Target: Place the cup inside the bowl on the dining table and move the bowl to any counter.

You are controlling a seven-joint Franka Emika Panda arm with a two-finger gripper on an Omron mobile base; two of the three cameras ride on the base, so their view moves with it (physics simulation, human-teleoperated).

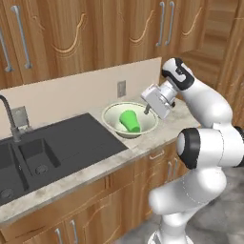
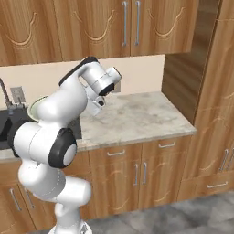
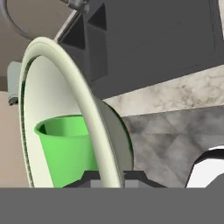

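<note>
Cup-holding wide cream-white bowl (image 1: 129,120) pinched at its near rim by the closed end effector (image 1: 147,109), small bright green cup (image 1: 129,121) tipped inside beyond the fingertips, marbled grey-beige stone counter (image 1: 157,138) beneath, black sink (image 1: 52,147) farther off.

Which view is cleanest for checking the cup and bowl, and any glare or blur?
Left base view: even light, no glare, cup sharp inside bowl. Right base view: arm hides most of the bowl. Hand view: bowl rim looms large, end effector at its edge.
</note>
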